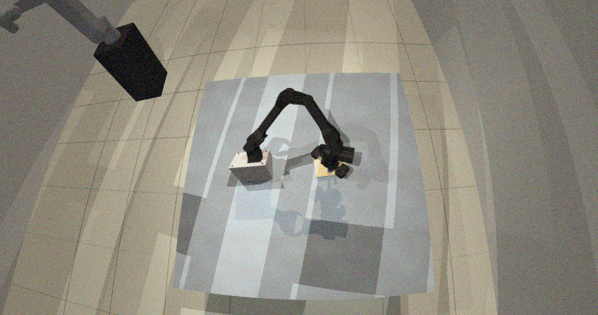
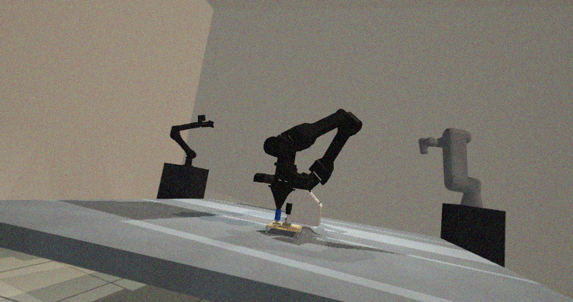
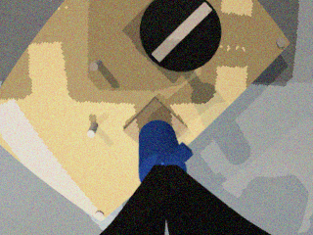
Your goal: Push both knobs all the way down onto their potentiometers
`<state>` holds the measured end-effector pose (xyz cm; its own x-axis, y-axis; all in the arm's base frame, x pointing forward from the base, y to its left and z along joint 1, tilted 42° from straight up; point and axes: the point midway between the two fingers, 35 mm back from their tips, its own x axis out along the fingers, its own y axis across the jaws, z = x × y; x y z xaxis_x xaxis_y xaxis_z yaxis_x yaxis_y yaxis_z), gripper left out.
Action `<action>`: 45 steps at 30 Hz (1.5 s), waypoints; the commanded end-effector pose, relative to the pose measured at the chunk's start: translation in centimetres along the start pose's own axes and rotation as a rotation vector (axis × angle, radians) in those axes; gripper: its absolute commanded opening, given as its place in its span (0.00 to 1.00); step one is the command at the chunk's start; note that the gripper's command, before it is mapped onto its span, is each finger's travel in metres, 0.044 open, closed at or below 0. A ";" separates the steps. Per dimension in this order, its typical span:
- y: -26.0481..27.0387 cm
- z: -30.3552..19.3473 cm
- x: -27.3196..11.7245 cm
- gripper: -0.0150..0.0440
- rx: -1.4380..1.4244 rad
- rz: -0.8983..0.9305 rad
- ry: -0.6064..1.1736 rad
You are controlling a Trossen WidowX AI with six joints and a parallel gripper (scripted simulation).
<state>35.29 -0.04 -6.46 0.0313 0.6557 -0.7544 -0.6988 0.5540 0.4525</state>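
The tan circuit board (image 1: 323,170) (image 2: 295,229) (image 3: 114,162) stands on short legs on the table. A blue knob (image 2: 278,214) (image 3: 156,142) stands upright over its potentiometer near one edge of the board. A black round knob (image 2: 288,209) (image 3: 180,33) with a white line on top stands beside it, with a stretch of grey shaft showing below it. My gripper (image 2: 278,208) (image 3: 164,175) is shut, with nothing between the fingers. Its fingertips are at the top of the blue knob. The gap under the blue knob is too small to judge.
The arm's pale base box (image 1: 252,171) (image 2: 309,210) stands near the board. Small pins (image 3: 92,132) rise from the board beside the knobs. Beyond the table stand a grey arm on a black block (image 1: 134,66) (image 2: 472,234) and a black arm on another block (image 2: 182,181).
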 end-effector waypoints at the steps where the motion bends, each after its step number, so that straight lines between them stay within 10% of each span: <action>1: 0.1 0.3 1.0 0.25 -0.018 0.007 0.004; 25: 0.0 0.3 -2.0 0.25 -0.018 0.006 0.005; 33: 0.2 0.2 -1.4 0.61 -0.011 0.012 0.003; 41: 0.2 0.0 -2.3 0.25 0.082 -0.039 0.079; 45: 0.1 0.3 -2.5 0.25 0.220 -0.042 0.073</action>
<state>35.16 -1.30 -4.62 0.0007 0.6028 -0.7979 -0.6053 0.6354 0.4794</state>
